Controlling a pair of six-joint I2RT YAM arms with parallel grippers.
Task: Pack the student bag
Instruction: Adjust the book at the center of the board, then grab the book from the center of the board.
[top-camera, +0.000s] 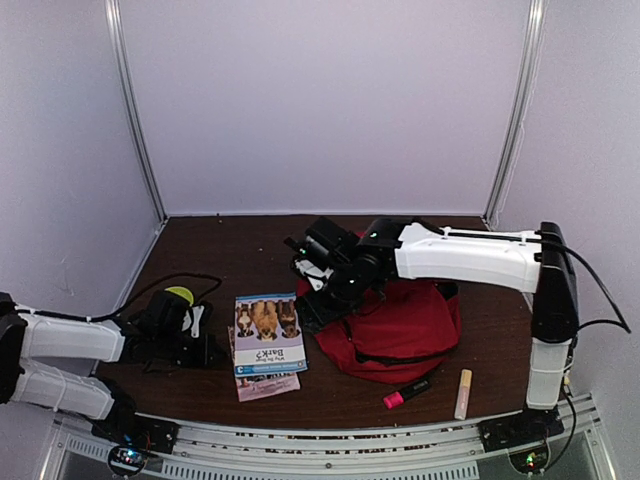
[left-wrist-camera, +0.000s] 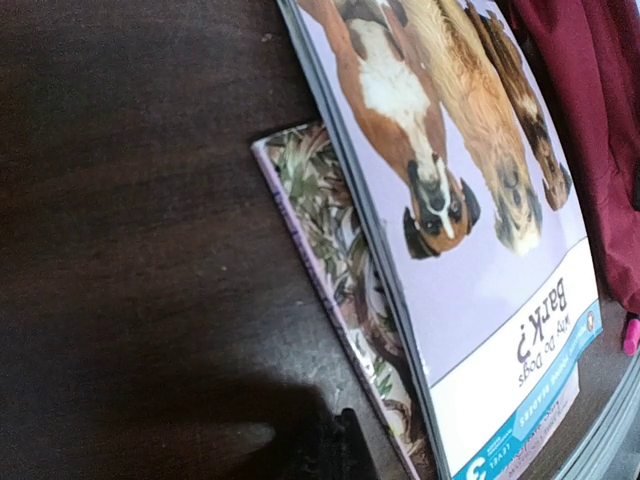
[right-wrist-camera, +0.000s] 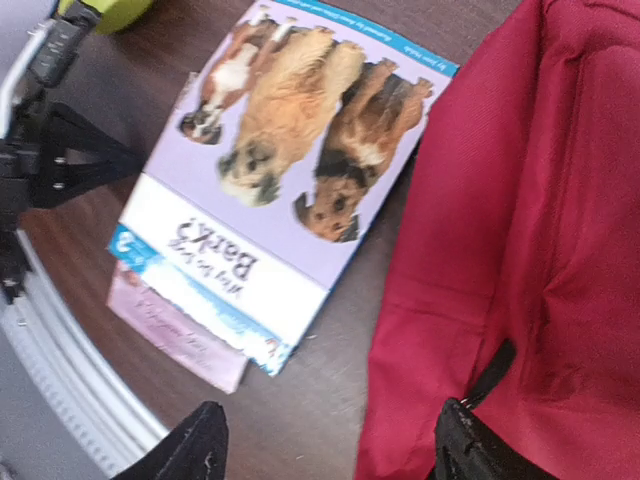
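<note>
Just below the parted right end effector (right-wrist-camera: 330, 455), student bag (right-wrist-camera: 560, 200) edge

student bag (top-camera: 405, 325): red | dog book (top-camera: 268, 340): lilac, blue band | marker (top-camera: 406, 393): pink-black | table (top-camera: 220, 250): dark brown

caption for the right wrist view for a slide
open right tool over the bag edge, dog book atop a pink book alongside

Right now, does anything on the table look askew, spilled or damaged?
Only a minor thing: the dog book lies askew on a second book, whose near corner sticks out from underneath. The student bag lies slumped flat beside them. Nothing looks spilled or damaged.
</note>
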